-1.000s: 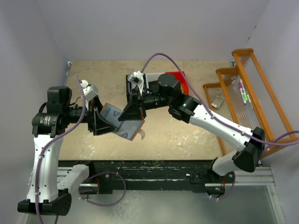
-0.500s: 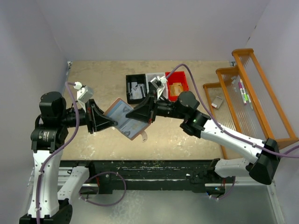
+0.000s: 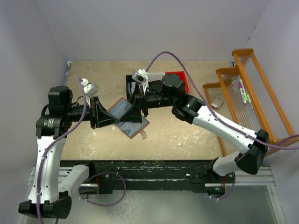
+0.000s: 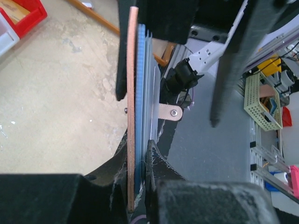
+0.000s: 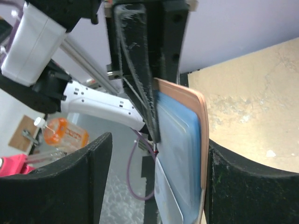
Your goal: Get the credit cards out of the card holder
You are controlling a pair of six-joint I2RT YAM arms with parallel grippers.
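Observation:
The card holder (image 3: 127, 117) hangs open above the table, salmon-pink outside and blue inside, its snap tab (image 3: 142, 136) dangling. My left gripper (image 3: 106, 117) is shut on its left edge. In the left wrist view the holder (image 4: 131, 116) stands edge-on between the jaws of the left gripper (image 4: 139, 161), with thin grey credit cards (image 4: 150, 79) against the blue lining. My right gripper (image 3: 138, 110) is open and straddles the holder's other side. In the right wrist view its fingers (image 5: 88, 182) stand wide apart of the holder (image 5: 184, 144). A grey card (image 5: 164, 198) pokes out below.
A black bin (image 3: 132, 87) and a red bin (image 3: 180, 77) sit at the back of the tan table (image 3: 187, 130). An orange wooden rack (image 3: 250, 88) with markers (image 3: 243, 93) stands on the right. Grey walls close in at the left and back.
My left gripper has shut on the card holder. My right gripper has let go of it and opened wide, and its arm has swung back up and left.

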